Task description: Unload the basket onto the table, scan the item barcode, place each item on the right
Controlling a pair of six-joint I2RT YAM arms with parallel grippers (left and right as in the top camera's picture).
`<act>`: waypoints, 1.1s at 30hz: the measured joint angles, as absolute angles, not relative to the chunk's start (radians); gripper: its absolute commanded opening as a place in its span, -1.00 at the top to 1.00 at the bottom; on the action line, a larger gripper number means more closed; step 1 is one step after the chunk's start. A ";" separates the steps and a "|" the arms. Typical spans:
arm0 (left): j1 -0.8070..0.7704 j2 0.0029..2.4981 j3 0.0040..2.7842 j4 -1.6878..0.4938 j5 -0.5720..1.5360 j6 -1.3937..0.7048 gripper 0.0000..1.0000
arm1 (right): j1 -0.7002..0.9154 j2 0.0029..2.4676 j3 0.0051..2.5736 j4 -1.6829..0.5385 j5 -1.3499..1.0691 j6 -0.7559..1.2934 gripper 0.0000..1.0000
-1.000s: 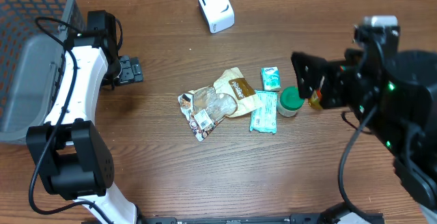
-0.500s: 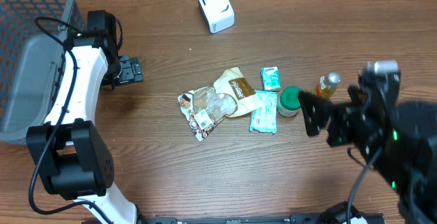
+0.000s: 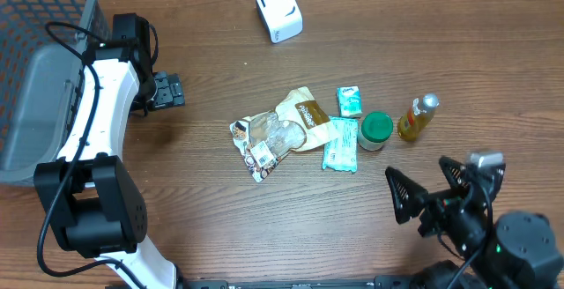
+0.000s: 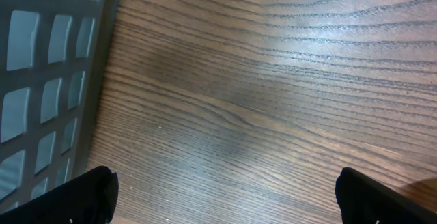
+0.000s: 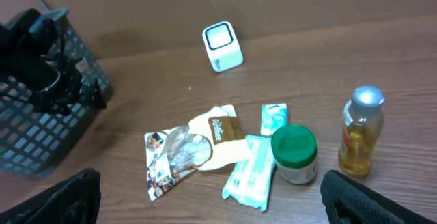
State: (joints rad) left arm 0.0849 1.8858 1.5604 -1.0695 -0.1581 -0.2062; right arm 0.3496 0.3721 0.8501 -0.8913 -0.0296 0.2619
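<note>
Brown wood-grain table [image 3: 264,227], grey mesh basket [image 3: 35,51] at upper left, white cube scanner [image 3: 278,11] at top centre. Items sit mid-frame, right of centre, none gripped: crumpled snack packets [image 3: 278,133], teal tissue pack [image 3: 340,144], small teal carton [image 3: 350,101], green-lidded jar [image 3: 375,130], and an amber bottle [image 3: 418,118] with a silver cap just right of the jar. Versus a second ago, the right gripper [image 3: 425,185] has pulled from over the bottle down to lower right, jaws spread wide; left gripper [image 3: 167,90] unchanged beside the basket, also spread.
</note>
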 measured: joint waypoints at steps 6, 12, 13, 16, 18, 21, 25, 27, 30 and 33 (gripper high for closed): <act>0.085 1.886 1.560 -1.070 -0.158 -0.206 -0.99 | 0.347 0.246 0.746 -0.867 -0.041 0.262 -1.00; 0.085 1.886 1.560 -1.069 -0.158 -0.206 -0.99 | 0.347 0.131 0.678 -0.857 -0.046 0.262 -1.00; 0.085 1.886 1.560 -1.070 -0.158 -0.206 -0.99 | 0.347 0.117 0.670 -0.856 -0.046 0.262 -1.00; 0.085 1.886 1.560 -1.069 -0.158 -0.207 -0.99 | 0.347 0.064 0.632 -0.846 -0.045 0.262 -1.00; 0.085 1.886 1.560 -1.069 -0.158 -0.206 -0.99 | 0.347 0.034 0.607 -0.839 -0.045 0.262 -1.00; 0.085 1.886 1.560 -1.069 -0.158 -0.207 -0.99 | 0.347 0.014 0.580 -0.838 -0.046 0.262 -1.00; 0.085 1.886 1.560 -1.069 -0.158 -0.206 -0.99 | 0.343 0.014 0.552 -0.818 -0.049 0.262 -1.00; 0.085 1.886 1.560 -1.069 -0.158 -0.206 -0.99 | 0.334 0.014 0.538 -0.790 -0.049 0.262 -1.00; 0.085 1.886 1.560 -1.069 -0.158 -0.206 -0.99 | 0.317 0.014 0.519 -0.728 -0.052 0.262 -1.00; 0.085 1.886 1.560 -1.069 -0.158 -0.206 -0.99 | 0.294 0.014 0.504 -0.632 -0.057 0.262 -1.00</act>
